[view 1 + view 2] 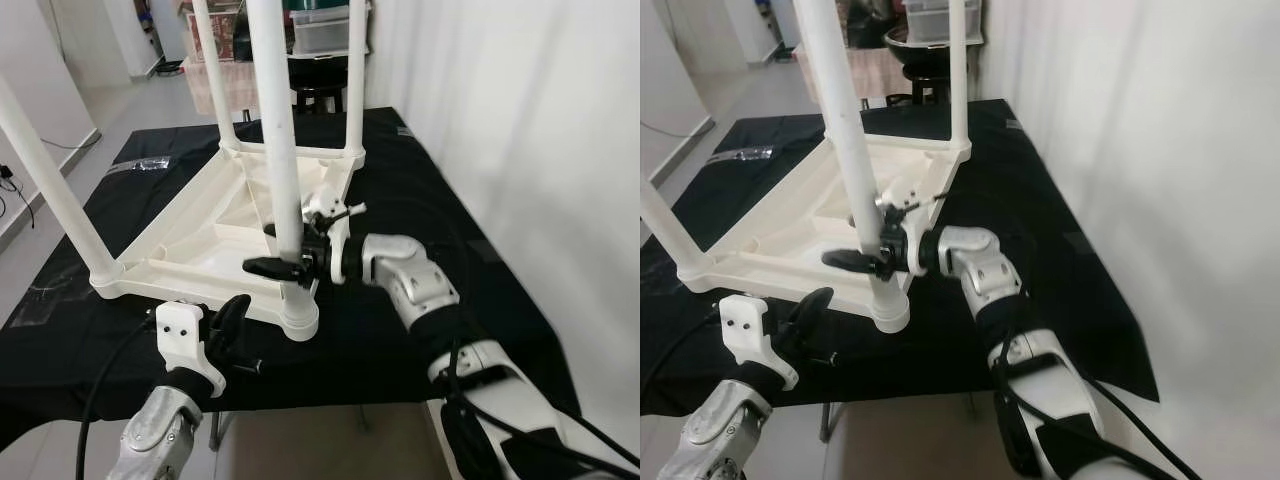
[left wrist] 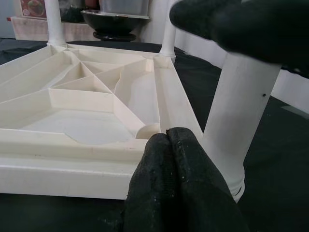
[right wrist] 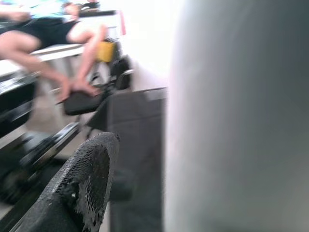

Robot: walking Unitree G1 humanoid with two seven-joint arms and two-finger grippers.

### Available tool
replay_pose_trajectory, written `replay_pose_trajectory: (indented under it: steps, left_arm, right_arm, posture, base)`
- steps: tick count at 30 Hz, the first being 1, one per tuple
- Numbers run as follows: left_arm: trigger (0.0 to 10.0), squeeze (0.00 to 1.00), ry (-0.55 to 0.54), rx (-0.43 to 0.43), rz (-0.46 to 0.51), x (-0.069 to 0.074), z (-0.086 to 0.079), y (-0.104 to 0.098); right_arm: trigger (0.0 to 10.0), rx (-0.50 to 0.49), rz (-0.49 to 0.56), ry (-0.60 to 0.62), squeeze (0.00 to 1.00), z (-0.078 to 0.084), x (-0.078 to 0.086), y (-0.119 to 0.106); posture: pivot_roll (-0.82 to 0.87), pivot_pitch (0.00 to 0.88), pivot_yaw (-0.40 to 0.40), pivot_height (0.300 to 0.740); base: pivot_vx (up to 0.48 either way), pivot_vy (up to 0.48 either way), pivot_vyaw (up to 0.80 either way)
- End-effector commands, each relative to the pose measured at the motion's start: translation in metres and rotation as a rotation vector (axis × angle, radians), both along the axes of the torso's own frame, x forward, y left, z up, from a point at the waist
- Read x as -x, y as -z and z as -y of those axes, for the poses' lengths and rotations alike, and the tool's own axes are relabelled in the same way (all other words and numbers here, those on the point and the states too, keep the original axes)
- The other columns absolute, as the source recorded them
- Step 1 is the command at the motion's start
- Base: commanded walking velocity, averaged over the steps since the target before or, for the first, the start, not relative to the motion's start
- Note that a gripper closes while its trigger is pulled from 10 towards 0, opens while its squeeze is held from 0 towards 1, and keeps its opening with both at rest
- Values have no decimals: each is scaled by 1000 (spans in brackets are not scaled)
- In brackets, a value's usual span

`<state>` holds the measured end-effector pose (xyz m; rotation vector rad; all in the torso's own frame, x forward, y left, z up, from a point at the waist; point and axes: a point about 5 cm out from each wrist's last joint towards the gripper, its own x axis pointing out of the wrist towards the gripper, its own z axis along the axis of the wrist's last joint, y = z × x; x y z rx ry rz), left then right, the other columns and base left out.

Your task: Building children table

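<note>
A white children's table lies upside down on a black cloth, its four legs pointing up. My right gripper stands open around the lower part of the near right leg, one finger on each side. In the right wrist view the leg looms close, and a gap separates it from one black finger. My left gripper is shut and holds nothing, above the cloth's front edge. Its fingertips sit just in front of the tabletop's near rim, beside the leg.
A white wall runs close along the right of the cloth-covered surface. A small clear bag lies at the far left of the cloth. Boxes and a dark stool stand behind. A seated person's legs are in the right wrist view.
</note>
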<state>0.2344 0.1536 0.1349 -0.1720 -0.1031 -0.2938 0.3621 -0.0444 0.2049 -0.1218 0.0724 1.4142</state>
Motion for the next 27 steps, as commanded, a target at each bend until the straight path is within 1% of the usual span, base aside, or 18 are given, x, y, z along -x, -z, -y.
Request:
replay_pose_trajectory:
  steps: [1, 4, 5, 6, 7, 14, 15, 16, 17, 18, 20, 21, 22, 23, 24, 25, 26, 27]
  left_arm:
    - [10000, 0, -5, 4, -21, 3, 0, 4]
    - [10000, 0, -5, 4, -22, 3, 0, 3]
    - [10000, 0, -5, 4, -22, 4, 0, 3]
    - [10000, 0, -6, 3, -22, 4, 0, 3]
    - [10000, 0, -6, 3, -22, 4, 0, 3]
    - [10000, 0, -7, 4, -22, 5, 1, 3]
    - [10000, 0, -6, 5, -22, 5, 1, 3]
    - [10000, 0, -6, 5, -22, 5, 1, 3]
    - [10000, 0, -6, 5, -22, 5, 1, 3]
    - [10000, 0, -6, 5, -22, 5, 1, 3]
    - [10000, 0, -6, 5, -22, 6, 0, 3]
    - [10000, 0, -6, 3, -24, 6, 0, 4]
    - [10000, 0, -7, 1, -26, 7, -1, 4]
    - [10000, 0, -6, 0, -27, 7, -2, 3]
    - [10000, 0, -6, 0, -27, 7, -2, 3]
    - [10000, 0, -6, -2, -27, 7, -4, 3]
    - [10000, 0, -7, -4, -30, 7, -5, 4]
    - [10000, 0, -7, -6, -32, 7, -6, 5]
  right_arm:
    - [10000, 34, -22, -79, 0, -3, 1, 3]
    - [10000, 32, -34, -71, 0, -3, -2, 1]
    - [5294, 24, -46, -67, 0, -3, -3, 0]
    - [5294, 18, -53, -64, 0, -3, -4, 0]
    - [0, 15, -63, -67, 0, -3, -5, 0]
    - [0, 24, -65, -50, 0, 2, -6, 6]
    - [0, 49, -61, 34, 0, 9, -8, 19]
    - [0, 49, -61, 34, 0, 9, -8, 19]
    - [0, 64, -58, 82, 0, 13, -8, 24]
    - [0, 64, -58, 82, 0, 13, -8, 24]
    - [0, 126, -78, 209, 0, 21, -10, 40]
    - [0, 157, -158, 405, 0, 27, -12, 57]
    - [0, 140, -198, 664, 0, 31, -14, 69]
    - [0, 136, -212, 789, 0, 31, 0, 79]
    - [0, 136, -212, 789, 0, 31, 0, 79]
    - [0, 128, -215, 872, 0, 33, 12, 84]
    - [0, 131, -195, 870, 0, 32, 23, 87]
    - [0, 140, -184, 845, 0, 30, 30, 89]
  posture:
    - [-22, 0, 8, 740]
    - [-15, 0, 6, 740]
    - [-11, 0, 4, 740]
    - [-10, 0, 4, 740]
    - [-10, 0, 4, 740]
    - [-11, 0, 3, 740]
    - [-19, 0, 7, 740]
    - [-19, 0, 7, 740]
    - [-20, 0, 7, 740]
    - [-20, 0, 7, 740]
    - [-24, 3, 3, 740]
    - [-22, 7, -12, 740]
    - [-22, 8, -13, 740]
    - [-22, 31, -4, 740]
    - [-22, 31, -4, 740]
    - [-25, 34, 3, 740]
    - [-47, 6, 24, 740]
    - [-47, 6, 24, 740]
  base:
    - [0, 0, 0]
    - [0, 0, 0]
    - [0, 0, 0]
    - [0, 0, 0]
    - [0, 0, 0]
    - [0, 0, 0]
    - [0, 0, 0]
    - [0, 0, 0]
    - [0, 0, 0]
    - [0, 0, 0]
    - [0, 0, 0]
    - [0, 0, 0]
    - [0, 0, 0]
    - [0, 0, 0]
    - [0, 0, 0]
    - [0, 0, 0]
    - [0, 0, 0]
    - [0, 0, 0]
